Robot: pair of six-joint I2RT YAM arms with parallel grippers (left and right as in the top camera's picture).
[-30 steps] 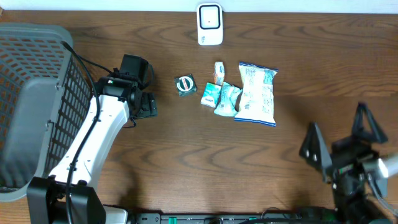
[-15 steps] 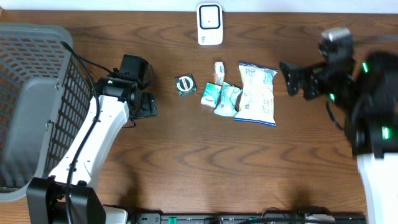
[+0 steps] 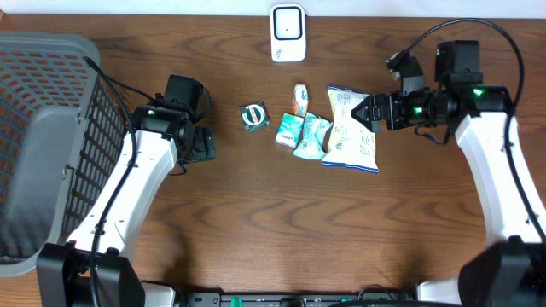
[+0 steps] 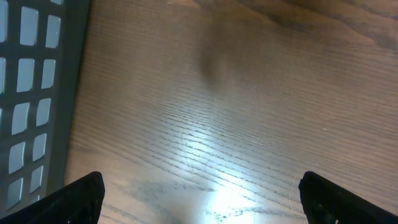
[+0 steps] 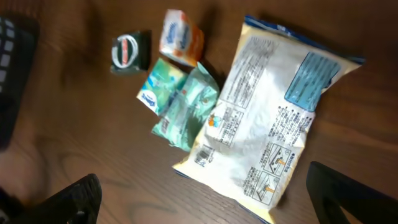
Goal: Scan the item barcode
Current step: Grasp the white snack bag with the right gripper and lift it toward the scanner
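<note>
As it hovers, right claw (image 3: 363, 112) gapes.

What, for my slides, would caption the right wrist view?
Right gripper, jaws open, above a white-and-blue plastic snack bag beside small teal packets.

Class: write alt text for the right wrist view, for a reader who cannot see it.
A large white and blue snack bag lies on a brown wooden table below the open right pincer. Beside it lie two teal packets, an orange and white carton and a dark green square pack.
</note>
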